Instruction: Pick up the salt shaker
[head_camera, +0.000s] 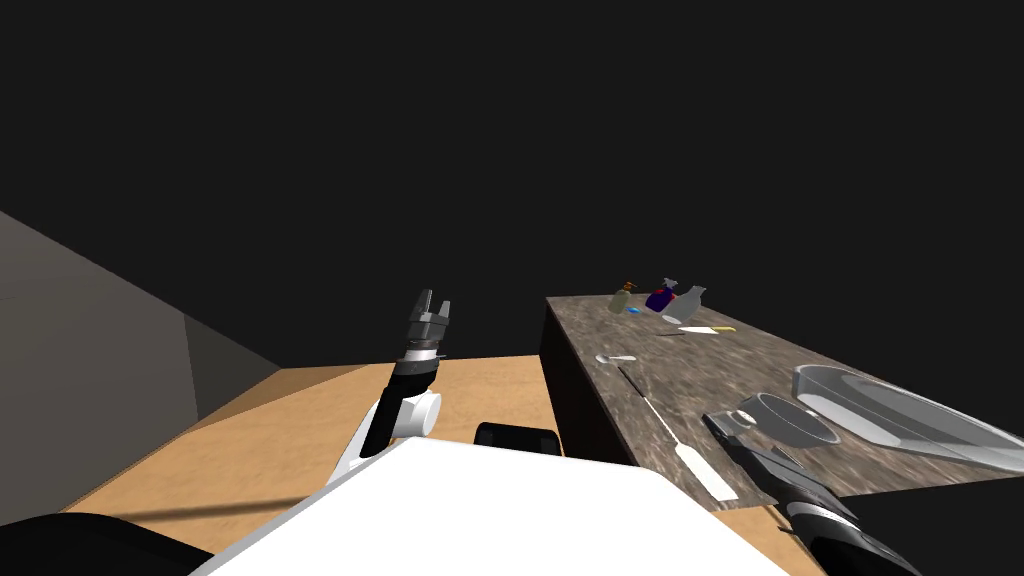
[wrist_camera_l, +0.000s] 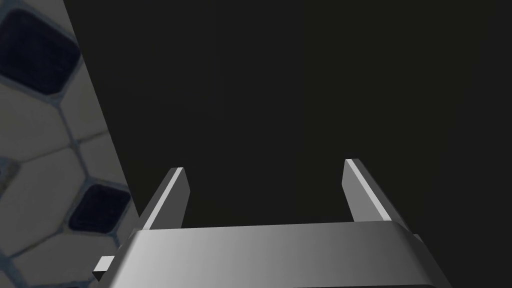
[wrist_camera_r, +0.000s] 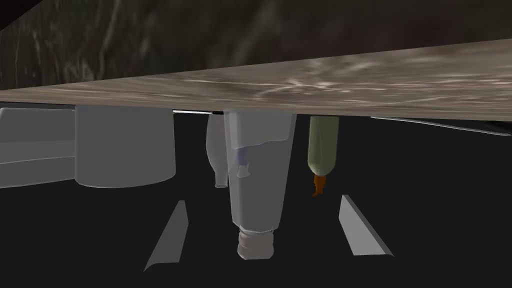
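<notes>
Closest in, off the bench (head_camera: 770, 355), beyond its left edge and above the wood-coloured floor (head_camera: 300, 420): left gripper (head_camera: 435, 298), raised and pointing up and away, fingers (wrist_camera_l: 170, 205) parted, holding nothing.

At the near edge of the bench, toward its near left corner: right gripper (wrist_camera_r: 263, 198), low and almost level with the mottled brown-grey top, fingers (wrist_camera_r: 167, 240) spread wide, clamped on nothing. Straight in line with the gap between them: salt shaker (wrist_camera_r: 256, 190), upright on the bench top, pale grey, tall, narrowing to a ribbed cap, touched by neither finger. Hard to tell whether inside the gap or just ahead of the tips.

Near the shaker, toward the bench's right edge: a plain grey round pot (head_camera: 792, 422), wide and open-topped. Past it, along that right edge: a large shallow grey basin (head_camera: 885, 420).

Along the left edge, running away from the near left corner: a long thin tool (head_camera: 706, 472) with a flat white end. Farther up the same edge: a small pale spoon (head_camera: 612, 358). Farther still, toward the far edge: a knife (head_camera: 706, 329) with a yellow handle.

At the far edge, clustered close together: an olive bottle (head_camera: 621, 300) with an orange top, a dark blue spray bottle (head_camera: 660, 298) and a clear grey bottle (head_camera: 690, 300), with a small blue item (head_camera: 633, 311) lying just in front of them.
</notes>
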